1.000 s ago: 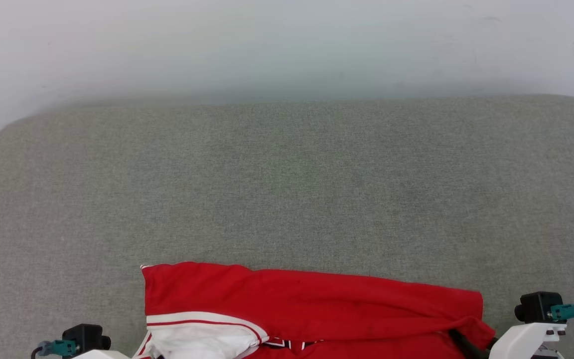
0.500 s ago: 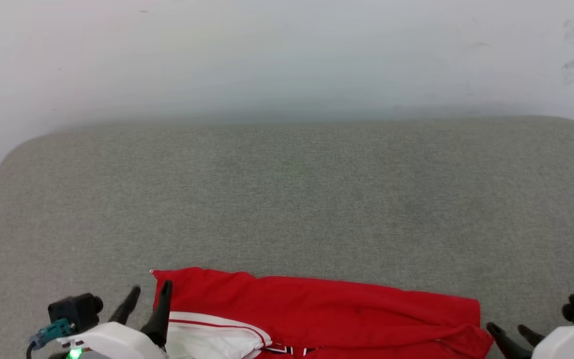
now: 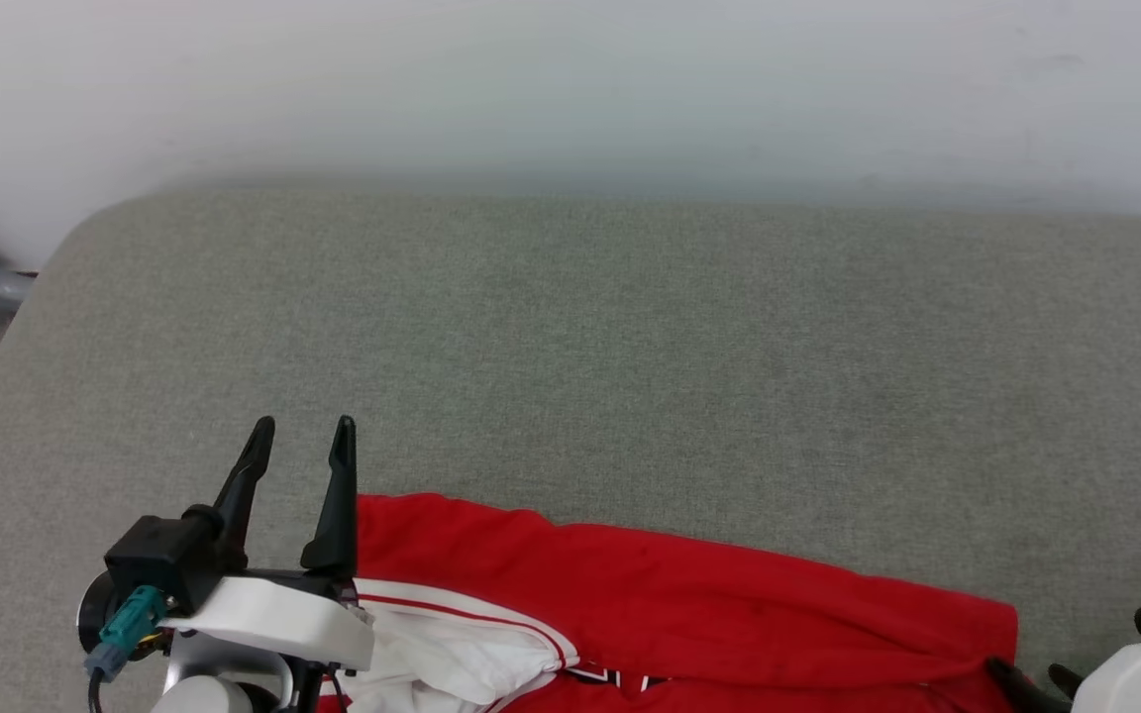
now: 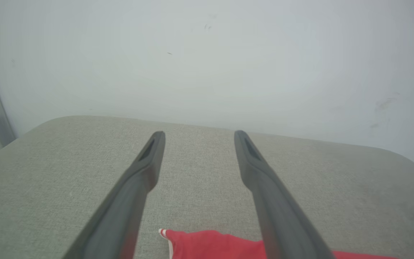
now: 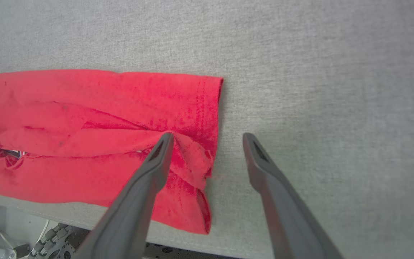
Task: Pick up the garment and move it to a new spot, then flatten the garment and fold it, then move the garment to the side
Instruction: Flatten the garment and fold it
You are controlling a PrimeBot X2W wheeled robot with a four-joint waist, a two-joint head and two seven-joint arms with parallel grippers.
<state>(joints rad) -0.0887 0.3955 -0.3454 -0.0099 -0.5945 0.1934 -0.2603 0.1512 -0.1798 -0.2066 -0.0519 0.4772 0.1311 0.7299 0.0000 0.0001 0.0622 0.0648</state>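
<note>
Head view showed the garment folded along the table's near edge, likely soft and limp. The left gripper and right gripper had fingers wide apart, empty. Its end corners looked best to pinch.

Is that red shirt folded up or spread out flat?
Folded. The jersey lies as a long band, a red layer doubled over; a white sleeve pokes from under it, and layers overlap at its end.
</note>
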